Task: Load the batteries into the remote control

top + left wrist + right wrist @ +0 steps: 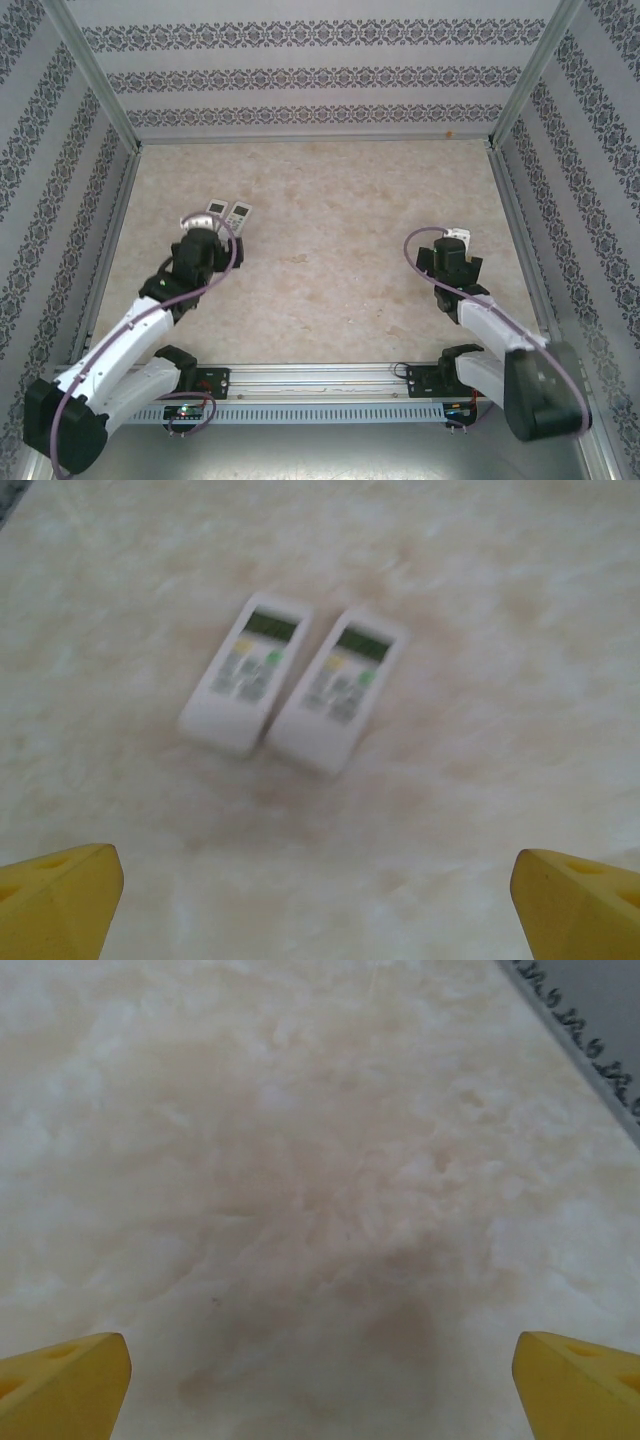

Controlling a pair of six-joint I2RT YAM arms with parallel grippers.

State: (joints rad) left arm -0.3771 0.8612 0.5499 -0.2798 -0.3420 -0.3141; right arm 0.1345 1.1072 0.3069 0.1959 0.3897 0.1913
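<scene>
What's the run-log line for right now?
left remote, right remote: white, face up, side by side | left hand: open, empty, short of both remotes | right hand: open, empty, over table

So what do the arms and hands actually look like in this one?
The two match. The left arm and right arm have white link shells with black joint housings, and a purple cable loops along each. The left hand and right hand have black bodies; their fingers are bright yellow wedges with small holes.

Robot test cell, lab-type. Patterned wallpaper panels in aluminium framing box in a marble-look tabletop. Mounting rail at near edge.
</scene>
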